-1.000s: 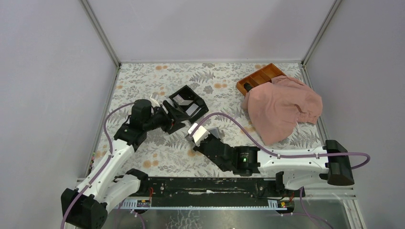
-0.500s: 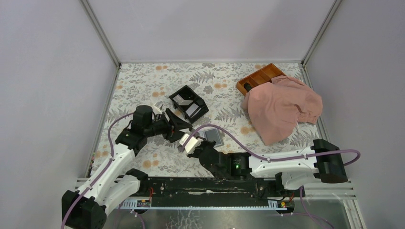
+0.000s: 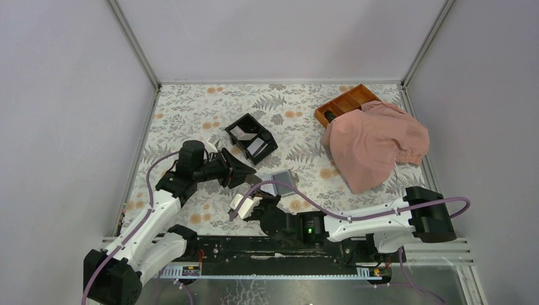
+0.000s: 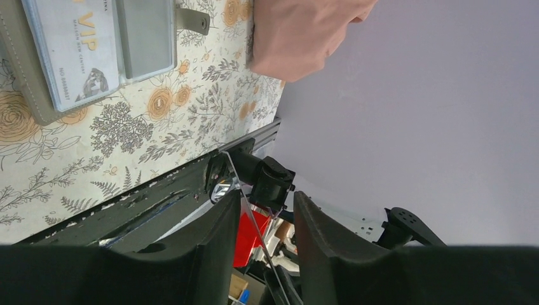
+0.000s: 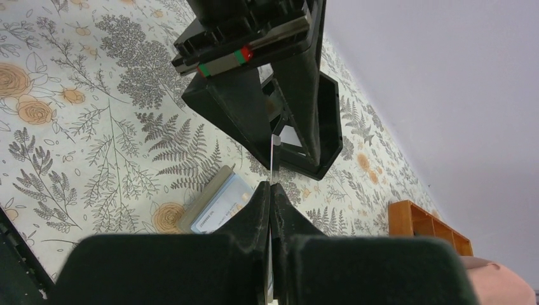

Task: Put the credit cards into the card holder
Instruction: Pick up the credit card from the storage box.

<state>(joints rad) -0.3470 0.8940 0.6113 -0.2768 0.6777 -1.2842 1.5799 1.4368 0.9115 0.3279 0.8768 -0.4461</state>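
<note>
Pinching a credit card [image 5: 272,159] edge-on with the right fingers [image 5: 254,216], left fingers [image 4: 219,235] spread either side of it, near the card holder [image 3: 284,183].

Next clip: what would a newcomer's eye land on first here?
The two arms meet mid-table: the right end effector pinches a thin credit card edge-on, and the left end effector straddles it with open fingers. Beside them the card holder lies open with a card inside. At back right, a pink cloth drapes over the orange tray.
</note>
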